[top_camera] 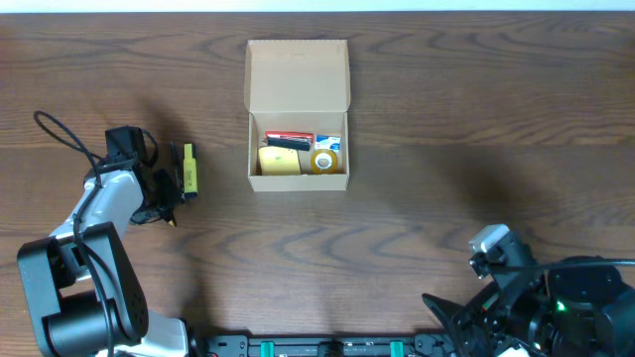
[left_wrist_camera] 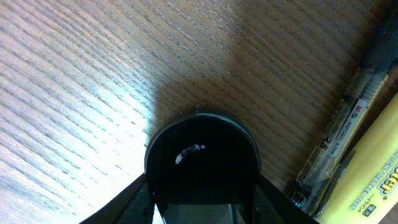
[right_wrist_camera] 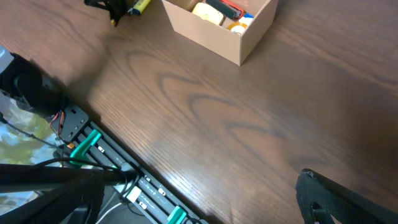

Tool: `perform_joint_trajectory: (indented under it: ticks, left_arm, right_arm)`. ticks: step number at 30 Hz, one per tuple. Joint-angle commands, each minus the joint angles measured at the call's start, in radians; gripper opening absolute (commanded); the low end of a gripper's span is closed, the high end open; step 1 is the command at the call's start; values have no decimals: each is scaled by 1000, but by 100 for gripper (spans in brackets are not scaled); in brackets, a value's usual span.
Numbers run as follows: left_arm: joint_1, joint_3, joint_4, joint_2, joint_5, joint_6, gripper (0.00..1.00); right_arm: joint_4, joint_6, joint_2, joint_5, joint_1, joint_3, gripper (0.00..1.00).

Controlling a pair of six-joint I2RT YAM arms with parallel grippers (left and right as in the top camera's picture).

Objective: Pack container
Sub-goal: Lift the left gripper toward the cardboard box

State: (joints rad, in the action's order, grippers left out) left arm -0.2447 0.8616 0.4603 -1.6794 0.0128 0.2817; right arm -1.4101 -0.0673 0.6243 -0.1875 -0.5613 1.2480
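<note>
- The table (top_camera: pixel 476 119) was dark brown wood with a strong wavy grain, with a pale strip along its far edge in the overhead view.
- A black rail (right_wrist_camera: pixel 118 165) with green clips ran along the near edge, with loose cables beside it.
- The container (top_camera: pixel 298 182) stood near the middle of the table, slightly to the far side, with its flap lid tipped back away from the arms.
- The left gripper (top_camera: pixel 164 198) was low over the table at the left, well apart from the container and just beside a yellow highlighter (top_camera: pixel 188 169).
- From the left wrist, a black round-ended thing (left_wrist_camera: pixel 202 158) filled the gap between the fingers; I could not tell what it was or whether the jaws pinched it.
- A clear-bodied pen (left_wrist_camera: pixel 339 137) lay against the highlighter, both cut off by the frame edge.
- The right gripper (top_camera: pixel 446 315) was at the near right with its jaws wide apart and nothing between them; its wrist view caught both dark fingers (right_wrist_camera: pixel 329 199).
- The container was plain tan cardboard, rectangular and matte.
- Inside it lay a yellow block (top_camera: pixel 280 161), a tape roll (top_camera: pixel 322 161) and a red-and-black item (top_camera: pixel 290 140), packed close together.
</note>
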Motion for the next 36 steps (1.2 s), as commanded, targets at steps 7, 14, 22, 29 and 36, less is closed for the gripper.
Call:
perform_joint_trajectory:
  ticks: [7,14,22,29,36]
  left_arm:
    - [3,0,-2,-17,24,11,32]
    - [3,83,32,-2,24,6,6]
    - [23,396,294,14,13,-171,6]
    - [222,692,339,14,13,-397,5]
    - [436,731,220,8,-44,-558,6]
  right_arm:
    - [0,-6,0,-8,0,1,99]
    - [0,-6,0,-8,0,1,99]
    - [0,-6,0,-8,0,1,99]
    - [0,-6,0,-8,0,1,99]
    - [0,-6,0,-8,0,1,99]
